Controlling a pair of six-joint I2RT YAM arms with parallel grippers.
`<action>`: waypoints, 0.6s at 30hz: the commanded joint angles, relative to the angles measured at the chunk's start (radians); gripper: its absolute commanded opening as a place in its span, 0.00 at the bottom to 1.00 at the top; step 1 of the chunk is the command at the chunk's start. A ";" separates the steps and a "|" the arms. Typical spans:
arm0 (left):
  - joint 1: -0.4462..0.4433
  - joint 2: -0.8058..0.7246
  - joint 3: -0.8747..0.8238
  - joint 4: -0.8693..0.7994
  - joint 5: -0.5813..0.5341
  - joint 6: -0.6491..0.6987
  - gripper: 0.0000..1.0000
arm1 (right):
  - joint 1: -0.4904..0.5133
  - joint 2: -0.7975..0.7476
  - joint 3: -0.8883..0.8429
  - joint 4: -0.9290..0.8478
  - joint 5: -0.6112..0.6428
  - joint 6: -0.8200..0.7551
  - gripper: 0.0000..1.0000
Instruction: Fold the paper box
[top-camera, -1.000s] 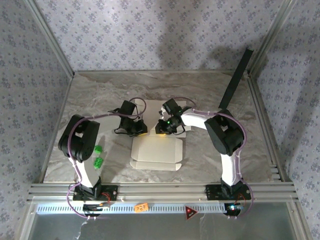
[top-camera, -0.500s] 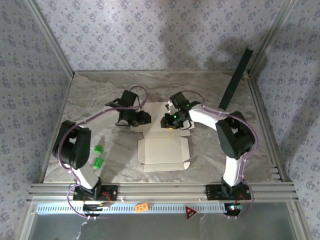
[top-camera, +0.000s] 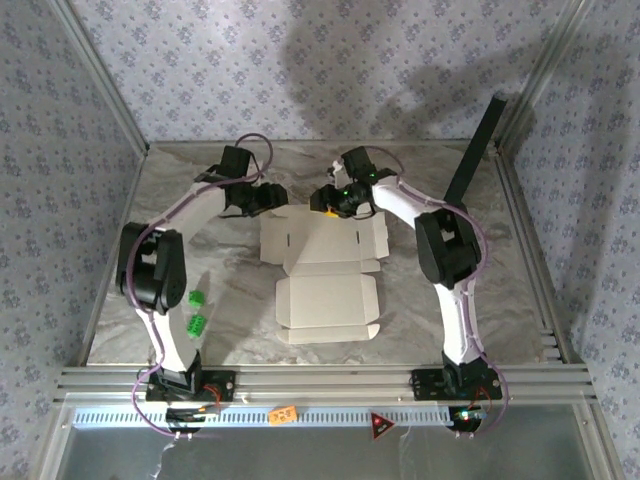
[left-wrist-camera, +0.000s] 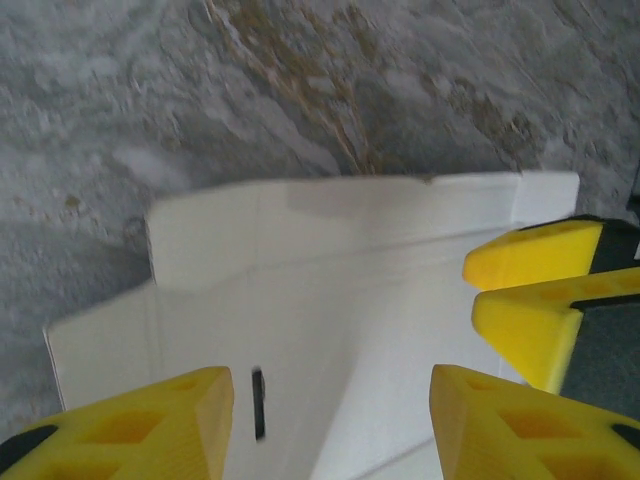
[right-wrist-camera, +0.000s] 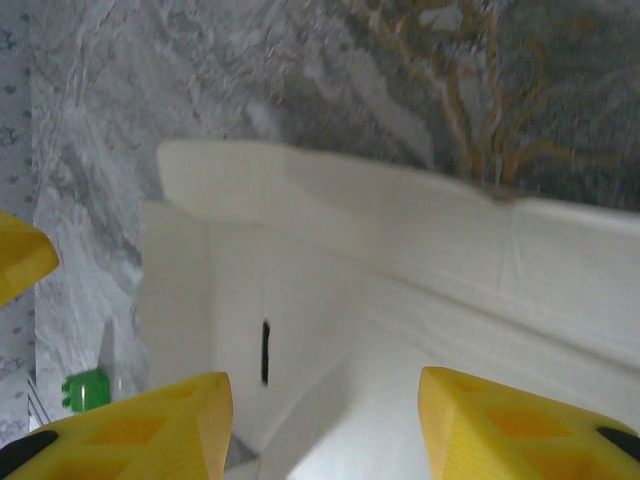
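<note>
Two green blocks (top-camera: 196, 310) lay at the left of the overhead frame on the marble-patterned table (top-camera: 180, 190). Right of them, near top centre, the left gripper (top-camera: 275, 197) hung over the far left corner of the box (top-camera: 325, 295), its yellow fingers apart and clamped on nothing. Its wrist camera showed the gripper (left-wrist-camera: 330, 420) gaping over the pale sheet (left-wrist-camera: 330, 270).

The box lay flat and unfolded at mid-frame, beige side up, flaps spread and a narrow slot visible in one panel. It looked thin and light, stiff across the panels but ready to bend at the creases, and likely to slide on the smooth table or spring back if let go. The free flap edges close to a crease seemed the best places to take hold, with one gripper steadying the sheet.

The right gripper (top-camera: 322, 203) hung just right of its partner over the box's far edge. Its wrist view showed the gripper (right-wrist-camera: 325, 425) also apart and holding nothing. A black panel (top-camera: 475, 155) leaned at upper right.

No print showed on the box. An orange tag (top-camera: 284, 411) on the bottom rail was too small to read.
</note>
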 joint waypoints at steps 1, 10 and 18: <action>0.022 0.078 0.085 -0.033 0.030 -0.004 0.55 | -0.009 0.079 0.098 -0.023 -0.044 0.039 0.54; 0.033 0.249 0.274 -0.150 0.023 0.015 0.59 | -0.032 0.224 0.196 -0.011 -0.033 0.093 0.52; 0.033 0.329 0.368 -0.218 -0.018 0.024 0.60 | -0.024 0.266 0.169 -0.039 0.005 0.075 0.51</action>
